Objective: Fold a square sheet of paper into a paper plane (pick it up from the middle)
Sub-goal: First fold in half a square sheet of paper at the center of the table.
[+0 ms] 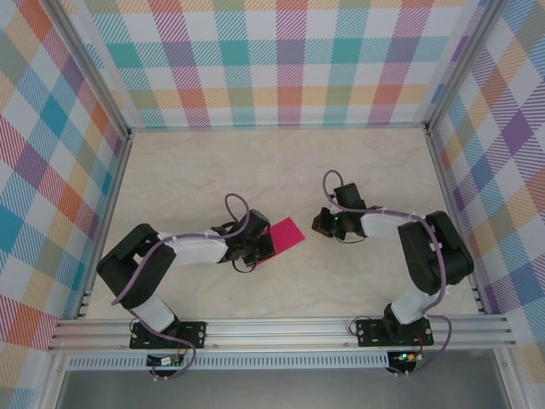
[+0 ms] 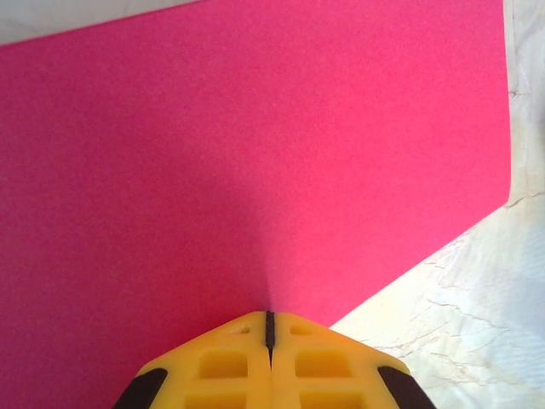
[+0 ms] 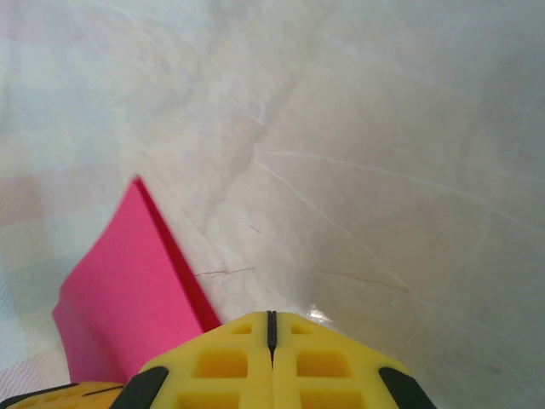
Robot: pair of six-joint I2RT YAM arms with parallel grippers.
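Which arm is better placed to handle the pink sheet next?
Left, probably. The left gripper is shut and appears to pinch the square sheet of paper, which puckers faintly toward its tips. The right gripper, also shut, sits over bare table beside the sheet's edge.

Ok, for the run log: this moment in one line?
left gripper shut at pink sheet, grip unclear | right gripper shut, apart from it
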